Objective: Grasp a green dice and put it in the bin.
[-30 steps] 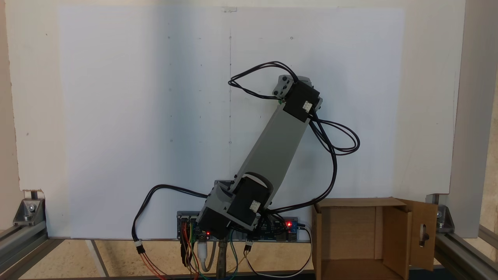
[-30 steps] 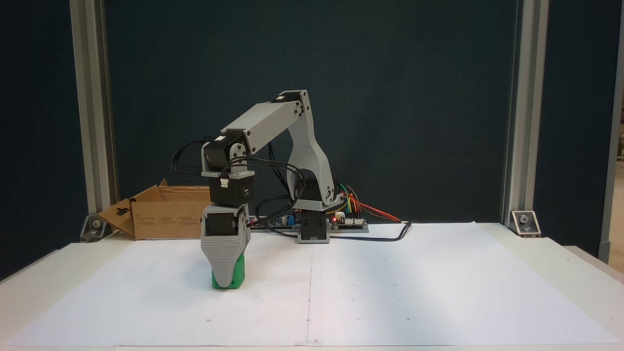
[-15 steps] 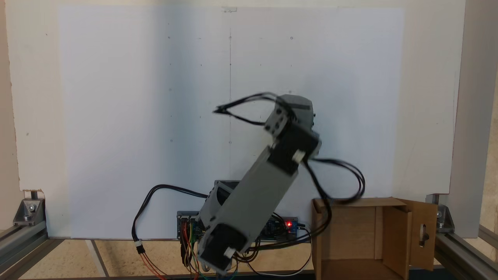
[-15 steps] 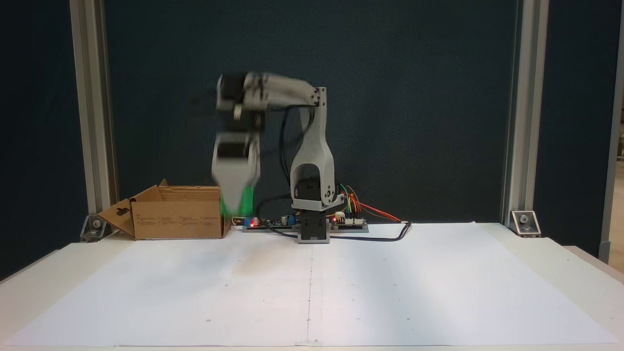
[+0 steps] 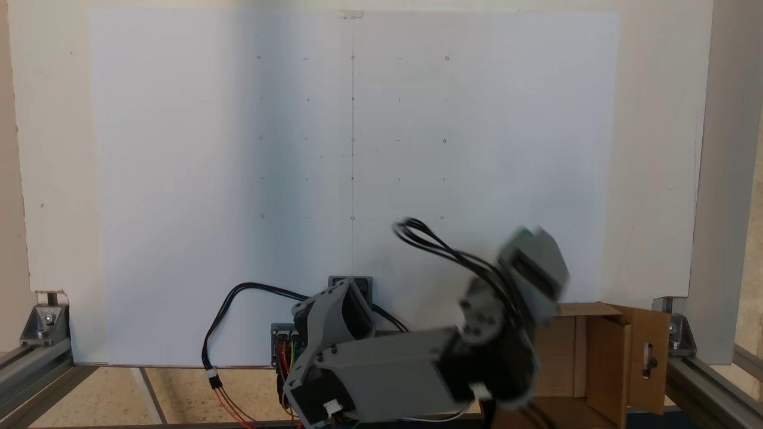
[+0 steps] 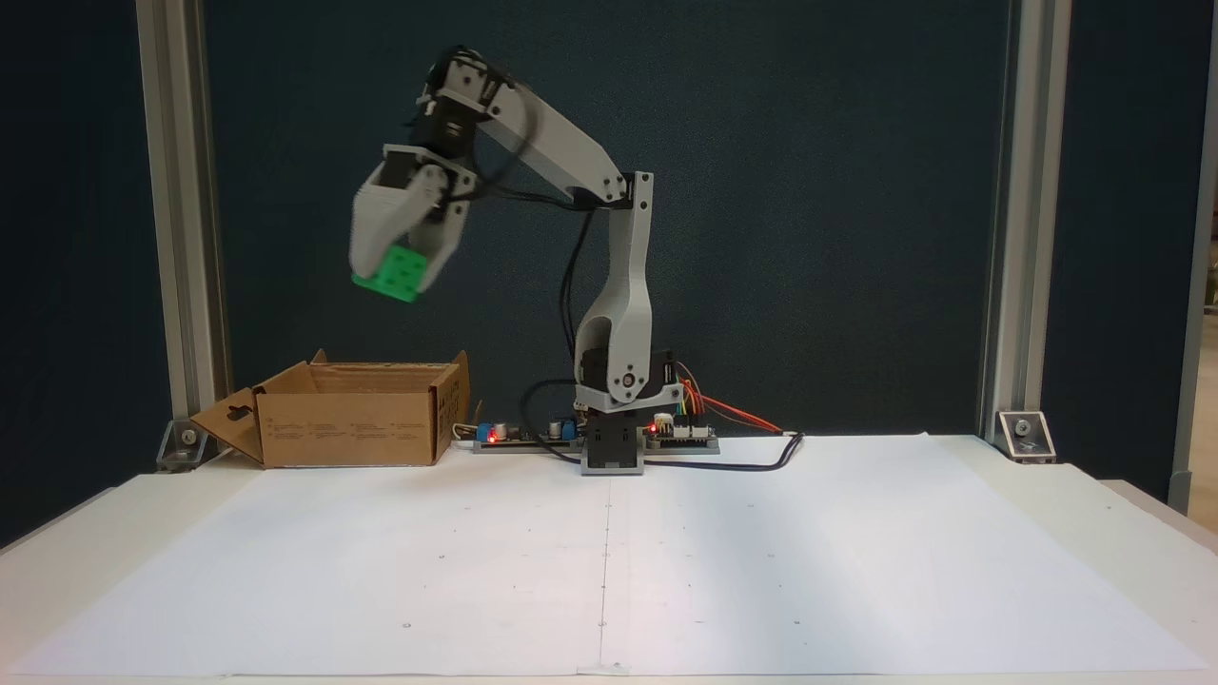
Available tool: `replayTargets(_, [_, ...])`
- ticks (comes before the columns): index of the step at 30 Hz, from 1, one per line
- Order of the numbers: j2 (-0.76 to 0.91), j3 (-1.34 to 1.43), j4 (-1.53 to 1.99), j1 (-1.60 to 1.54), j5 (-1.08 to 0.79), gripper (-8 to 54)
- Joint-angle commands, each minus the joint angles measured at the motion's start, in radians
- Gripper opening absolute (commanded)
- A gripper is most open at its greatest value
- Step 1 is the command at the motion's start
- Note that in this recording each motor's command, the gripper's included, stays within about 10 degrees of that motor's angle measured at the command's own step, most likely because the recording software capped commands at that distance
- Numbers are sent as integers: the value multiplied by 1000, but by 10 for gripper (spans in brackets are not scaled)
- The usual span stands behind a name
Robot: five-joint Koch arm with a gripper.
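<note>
White paper covers your worktop (image 6: pixel 761 571) before a dark backdrop, and your pincer (image 6: pixel 392 276) hangs high above it, pinching the green dice (image 6: pixel 391 275) between its jaws. You have the dice well above the bin (image 6: pixel 347 428), which sits open-topped at the worktop's back edge, probably so it clears the raised flaps. Judge your release once it is over the opening.

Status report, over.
Gripper shut on green dice, raised high. Bin open below it. Nothing in the way.
</note>
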Motion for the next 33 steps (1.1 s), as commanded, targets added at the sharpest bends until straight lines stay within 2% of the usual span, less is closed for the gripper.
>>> replayTargets(1, [31,-74,18,146,48,118])
replayTargets(6, [5,-114,0,462,48,118])
replayTargets(11, [-115,-117,-26,630,46,118])
replayTargets(21, [-459,-110,-130,699,34,118])
replayTargets(28, [-537,-98,-199,699,28,118])
replayTargets(29, [-538,-91,-199,699,28,168])
replayTargets(31, [-538,-61,-201,699,29,323])
replayTargets(33, [-538,-55,-215,709,31,387])
